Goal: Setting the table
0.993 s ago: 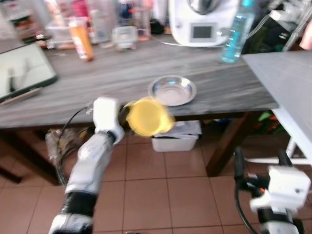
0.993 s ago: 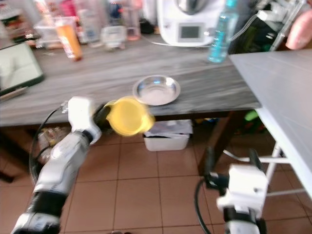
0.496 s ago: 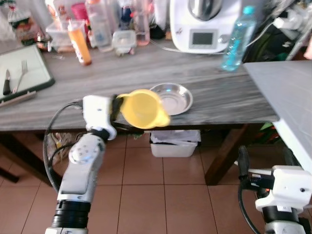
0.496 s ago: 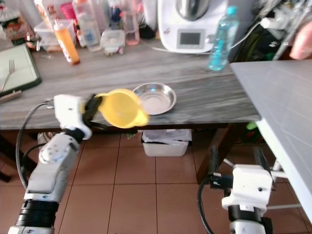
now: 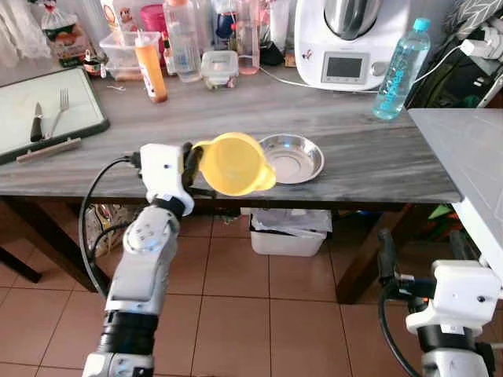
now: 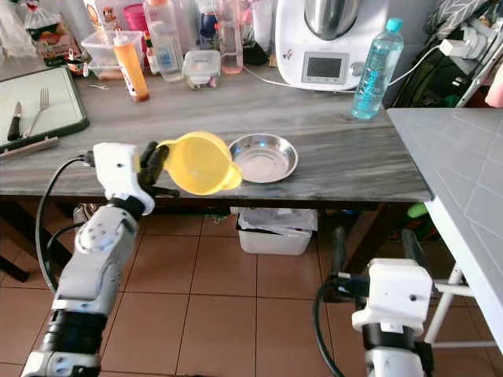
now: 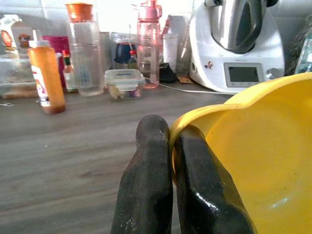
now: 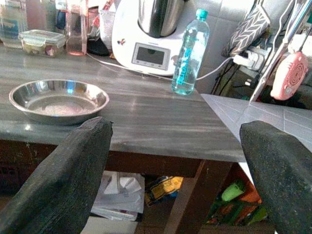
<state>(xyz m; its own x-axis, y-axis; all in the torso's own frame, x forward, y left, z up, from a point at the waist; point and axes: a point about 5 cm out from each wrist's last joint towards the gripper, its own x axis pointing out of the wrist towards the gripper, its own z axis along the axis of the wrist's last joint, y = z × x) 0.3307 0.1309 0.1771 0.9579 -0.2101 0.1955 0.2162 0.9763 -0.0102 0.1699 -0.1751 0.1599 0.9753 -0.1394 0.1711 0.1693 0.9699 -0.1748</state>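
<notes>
The left gripper [image 5: 191, 163] pinches the rim of a yellow bowl [image 5: 233, 163], holding it tilted above the front edge of the grey wooden table [image 5: 361, 157], just beside a steel dish [image 5: 291, 157] lying there. The right gripper [image 8: 170, 170] hangs low by the table's edge, fingers spread wide and holding nothing.

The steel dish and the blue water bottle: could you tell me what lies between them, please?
Nothing: bare grey tabletop separates the steel dish from the blue water bottle, seen in both eye views.
</notes>
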